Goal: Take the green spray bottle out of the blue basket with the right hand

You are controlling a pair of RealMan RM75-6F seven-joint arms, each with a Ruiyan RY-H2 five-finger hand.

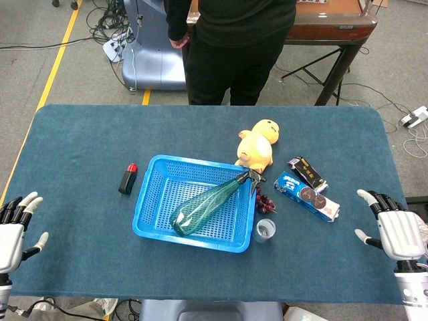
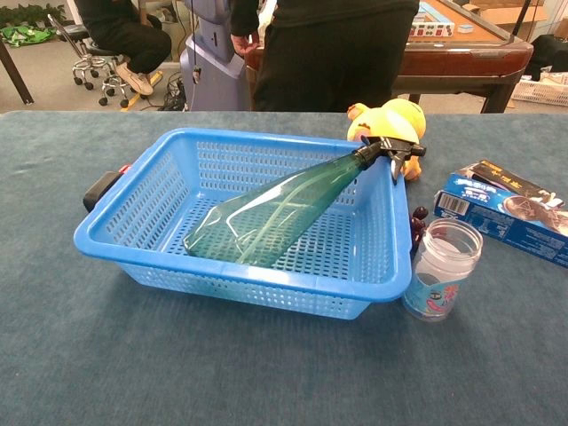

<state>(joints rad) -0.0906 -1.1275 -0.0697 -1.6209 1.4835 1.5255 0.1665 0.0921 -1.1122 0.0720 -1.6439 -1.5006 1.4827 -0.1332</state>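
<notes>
The green spray bottle [image 1: 208, 204] [image 2: 275, 213] lies slantwise in the blue basket [image 1: 152, 200] [image 2: 133, 257], its black trigger head [image 2: 395, 151] resting over the basket's far right rim. My right hand [image 1: 394, 231] is at the table's right edge, well clear of the basket, fingers spread and holding nothing. My left hand [image 1: 13, 224] sits at the left edge, also spread and empty. Neither hand shows in the chest view.
A yellow plush duck [image 1: 257, 144] lies behind the basket. A small clear cup [image 1: 265, 230] [image 2: 439, 271] stands at its near right corner, dark grapes [image 1: 264, 199] beside it. A blue cookie box [image 1: 306, 195] and dark packet [image 1: 307, 172] lie right; a black-red bottle [image 1: 127, 178] left. A person stands behind the table.
</notes>
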